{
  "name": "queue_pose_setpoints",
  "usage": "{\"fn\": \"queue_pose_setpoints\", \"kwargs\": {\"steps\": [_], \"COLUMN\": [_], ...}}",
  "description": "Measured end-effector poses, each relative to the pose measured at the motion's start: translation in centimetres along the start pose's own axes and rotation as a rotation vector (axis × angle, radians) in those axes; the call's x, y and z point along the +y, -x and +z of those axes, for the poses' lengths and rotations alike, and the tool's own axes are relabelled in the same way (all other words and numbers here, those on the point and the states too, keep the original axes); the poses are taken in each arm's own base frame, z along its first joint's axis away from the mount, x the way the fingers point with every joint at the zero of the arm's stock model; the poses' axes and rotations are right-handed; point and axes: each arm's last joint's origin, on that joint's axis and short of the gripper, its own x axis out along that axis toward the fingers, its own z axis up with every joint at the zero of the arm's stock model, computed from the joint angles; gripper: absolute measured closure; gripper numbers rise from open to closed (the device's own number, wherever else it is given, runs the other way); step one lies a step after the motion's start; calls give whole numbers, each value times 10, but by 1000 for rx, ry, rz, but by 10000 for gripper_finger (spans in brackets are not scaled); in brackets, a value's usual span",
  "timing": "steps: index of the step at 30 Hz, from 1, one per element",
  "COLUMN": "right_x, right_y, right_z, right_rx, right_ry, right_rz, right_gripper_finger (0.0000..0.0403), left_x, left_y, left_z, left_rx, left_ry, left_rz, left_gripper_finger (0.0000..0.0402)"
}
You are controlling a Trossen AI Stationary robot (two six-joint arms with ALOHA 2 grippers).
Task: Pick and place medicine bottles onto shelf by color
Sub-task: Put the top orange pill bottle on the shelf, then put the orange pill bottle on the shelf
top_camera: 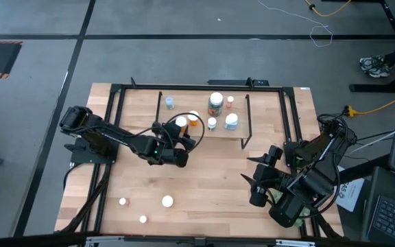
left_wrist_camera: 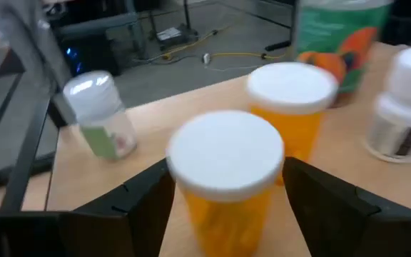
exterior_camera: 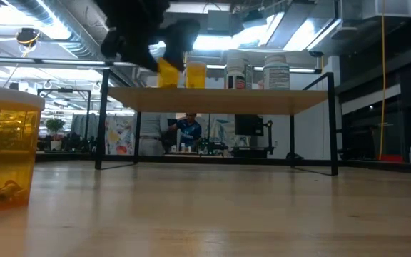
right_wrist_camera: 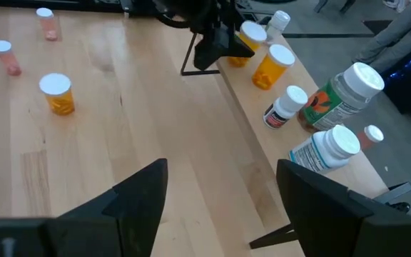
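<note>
A: Left arm is stretched out low across the desk (top_camera: 204,185), elbow back at its base, and the left hand (top_camera: 181,129) is up at the near edge of the shelf (top_camera: 177,96).

B: Got anything in it?

A: An orange bottle (left_wrist_camera: 225,178) with a white cap stands upright on the shelf between the two fingers (left_wrist_camera: 337,207), which sit either side of it with a small gap showing: parted, not pinching. A second orange bottle (left_wrist_camera: 291,107) is just behind.

B: And the right arm?

A: Folded up at the desk's right front corner, right hand (top_camera: 258,180) spread wide, holding nothing. Three more bottles (top_camera: 166,202) stand on the desk at the front left.
</note>
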Motion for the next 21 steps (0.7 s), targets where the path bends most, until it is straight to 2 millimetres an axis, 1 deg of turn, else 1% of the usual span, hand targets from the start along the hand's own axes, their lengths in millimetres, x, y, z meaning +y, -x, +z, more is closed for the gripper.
{"fn": "queue_pose_setpoints", "kwargs": {"steps": [3, 5, 11, 15, 18, 21], "right_x": [0, 0, 0, 0, 0, 1], "right_y": [0, 0, 0, 0, 0, 0], "right_z": [0, 0, 0, 0, 0, 0], "right_rx": [4, 4, 5, 5, 5, 5], "right_ry": [-1, -2, -3, -4, -5, -19], "right_rz": [3, 3, 4, 4, 5, 8], "right_gripper_finger": [138, 138, 138, 138, 138, 138], "left_x": [-7, -9, -11, -15, -23, -31], "left_y": [8, 11, 13, 18, 33, 54], "left_z": [11, 14, 27, 40, 56, 68], "left_rx": [-13, -28, -77, -102, -113, -90], "left_ry": [-26, -49, -113, -155, -189, -269], "left_rz": [-27, -24, 21, 29, -9, -134], "left_gripper_finger": [150, 149, 146, 146, 146, 146]}}
